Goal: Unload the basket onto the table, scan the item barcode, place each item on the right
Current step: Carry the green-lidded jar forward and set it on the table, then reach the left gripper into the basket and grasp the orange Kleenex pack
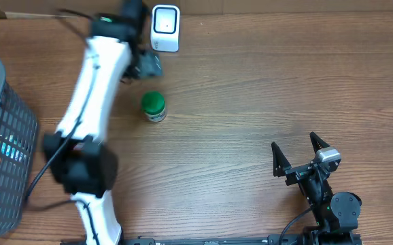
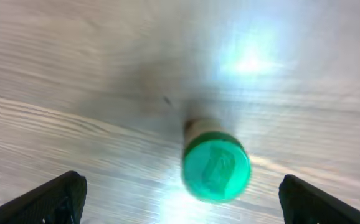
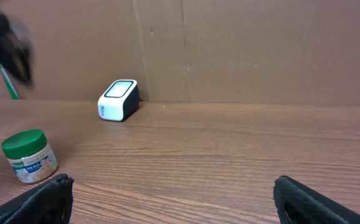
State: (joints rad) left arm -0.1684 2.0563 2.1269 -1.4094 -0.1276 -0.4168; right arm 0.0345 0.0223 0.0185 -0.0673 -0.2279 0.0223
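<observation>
Plainly, the jar [image 1: 154,107] with the green lid stood upright on the wooden surface [image 1: 251,88], free of both arms, a little toward the left of the middle and just in front of the white scanner [image 1: 165,28], which sat at the far edge against the cardboard wall [image 3: 261,50]. The two were near each other but not touching. The left hand [image 1: 147,65] hung above the surface between scanner and jar, at the end of the white arm that reached in from the near-left corner. Its own camera looked straight down on the green lid, somewhat blurred, with its dark fingers [image 2: 55,199] spread out to the two lower corners of the view and well clear of the jar on both sides, so that hand was wide and held nothing. The right hand [image 1: 294,146] hung in the air near the right front of the surface, well apart from the jar, its fingers [image 3: 43,202] likewise spread wide with only bare wood between them. From that view the jar showed a pale label under the lid, the print too small to read, and the scanner stood behind it and to its right with its light face tilted upward. A dark wire basket [image 1: 9,116] stood at the left edge of the surface with some coloured packets inside, too obscured to name.
</observation>
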